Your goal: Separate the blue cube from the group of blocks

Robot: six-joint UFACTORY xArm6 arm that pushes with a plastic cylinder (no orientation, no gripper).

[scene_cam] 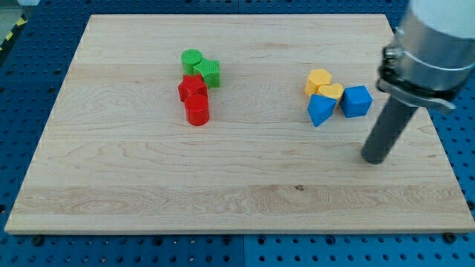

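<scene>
The blue cube (357, 101) sits at the right end of a cluster on the view's right side of the wooden board (237, 185). It touches a small yellow block (331, 91), with a yellow hexagonal block (318, 78) above that and a blue wedge-shaped block (320, 110) to the left. My tip (375, 159) rests on the board below and slightly right of the blue cube, apart from it.
A second cluster lies left of centre: a green cylinder (191, 58), a green star-like block (210, 72), a red star-like block (192, 87) and a red cylinder (197, 110). The board's right edge is close to the tip.
</scene>
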